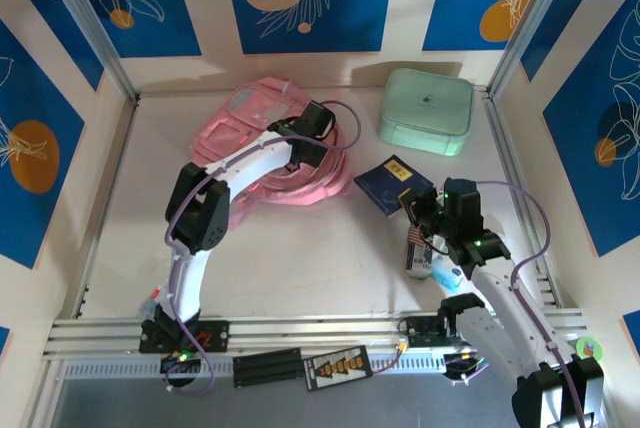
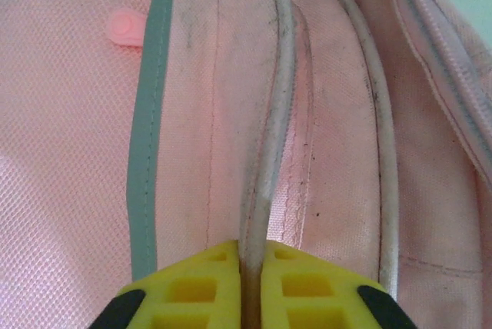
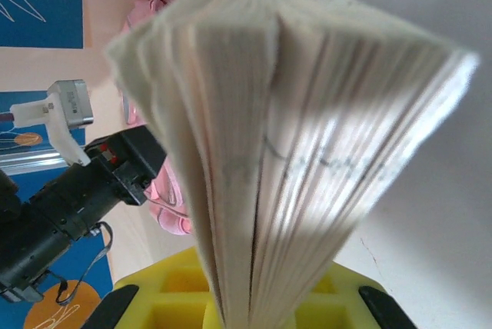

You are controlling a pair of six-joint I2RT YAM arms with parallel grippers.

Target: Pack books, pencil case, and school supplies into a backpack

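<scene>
Yellow left gripper [image 2: 252, 271] pinches a grubby white piped seam [image 2: 278, 114] of the soft woven pink backpack [image 2: 69, 175]. Right of the backpack, the right gripper [image 3: 246, 302] clamps a book [image 3: 307, 137], seemingly navy, its pages fanned.

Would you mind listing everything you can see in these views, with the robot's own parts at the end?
backpack: one, light pink, far centre of the table.
book: one, navy with a gold label, right of the backpack, pages fanned.
box: one, mint green, far right, behind the book.
small items: at least two, one striped and one light blue, near right of the table; too small to identify.
table: one, off-white, under everything.
left gripper: one, yellow fingers, shut on a white piped edge of the backpack.
right gripper: one, yellow fingers, shut on the book's edge.
</scene>
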